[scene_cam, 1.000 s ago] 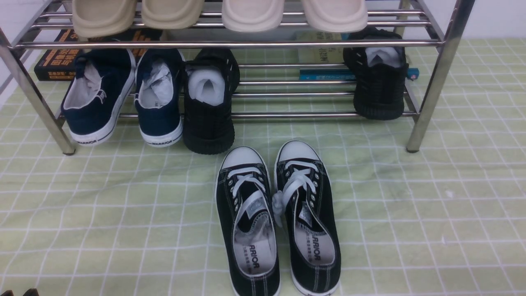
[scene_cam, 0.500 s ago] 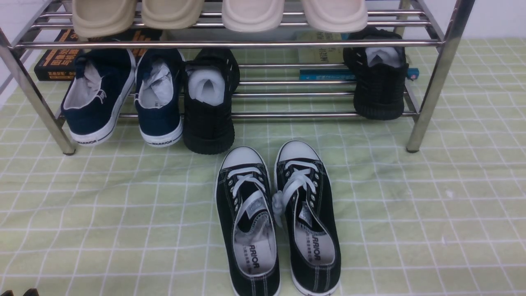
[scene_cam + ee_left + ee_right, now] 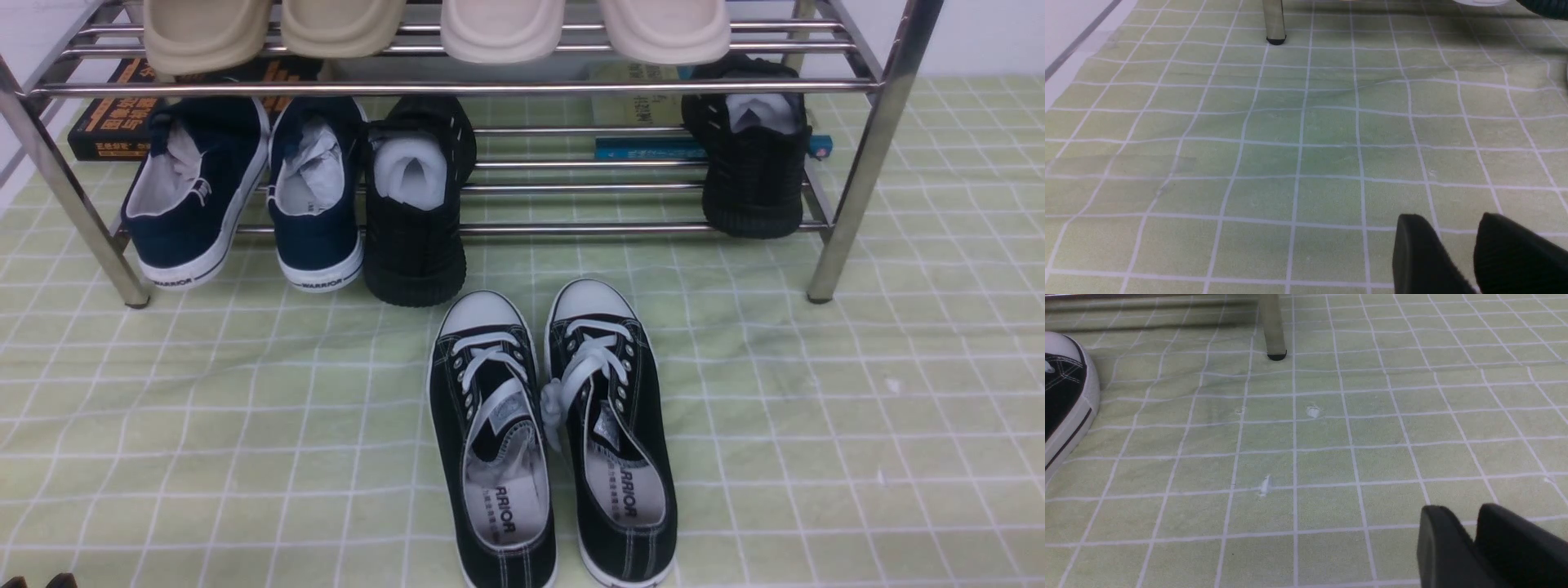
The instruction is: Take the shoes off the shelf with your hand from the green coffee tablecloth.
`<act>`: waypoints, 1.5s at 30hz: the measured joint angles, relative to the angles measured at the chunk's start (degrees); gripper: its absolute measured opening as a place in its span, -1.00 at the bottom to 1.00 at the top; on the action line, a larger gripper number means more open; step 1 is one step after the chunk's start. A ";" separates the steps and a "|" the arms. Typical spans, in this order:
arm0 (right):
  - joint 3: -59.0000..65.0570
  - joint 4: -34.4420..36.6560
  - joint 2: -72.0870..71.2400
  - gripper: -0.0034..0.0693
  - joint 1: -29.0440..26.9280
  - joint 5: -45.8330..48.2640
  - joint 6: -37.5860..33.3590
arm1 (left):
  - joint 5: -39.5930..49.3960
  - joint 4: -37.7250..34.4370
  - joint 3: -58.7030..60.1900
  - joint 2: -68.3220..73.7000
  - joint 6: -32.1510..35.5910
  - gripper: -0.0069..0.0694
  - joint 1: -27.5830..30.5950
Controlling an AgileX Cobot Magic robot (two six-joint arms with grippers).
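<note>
2 black canvas shoes (image 3: 551, 433) with white laces sit side by side, touching, on the green checked cloth (image 3: 816, 425), toes toward the shelf (image 3: 865, 147) and just in front of it. On the shelf's lower tier stand 2 navy sneakers (image 3: 245, 192) at the left and 2 all-black knit shoes (image 3: 414, 204), 1 beside the navy pair and 1 at the far right. 4 beige slippers (image 3: 437, 28) hang over the top tier. At least 3 books (image 3: 110, 122) lie behind the shelf.

The left gripper (image 3: 1457, 253) shows 2 black fingers a narrow gap apart, empty, above bare cloth. The right gripper (image 3: 1474, 543) shows its 2 fingers almost together, pinching nothing; 1 white toe cap lies far to its left.

Compared with the earlier front pictures, nothing has shifted: shoes, shelf and cloth wrinkles match.
</note>
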 joint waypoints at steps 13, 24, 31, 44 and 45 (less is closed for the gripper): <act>0.00 0.00 0.00 -0.44 0.00 0.00 0.00 | 0.00 0.00 0.00 0.00 0.00 -0.19 0.00; 0.00 0.00 0.00 -0.39 0.00 0.00 0.00 | 0.00 0.00 0.00 0.00 0.00 -0.19 0.00; 0.00 0.00 0.00 -0.35 0.00 0.00 0.00 | 0.00 0.00 0.00 0.00 0.00 -0.19 0.00; 0.00 0.00 0.00 -0.31 0.00 0.00 0.00 | 0.00 0.00 0.00 0.00 0.00 -0.19 0.00; 0.00 0.00 0.00 -0.31 0.00 0.00 0.00 | 0.00 0.00 0.00 0.00 0.00 -0.19 0.00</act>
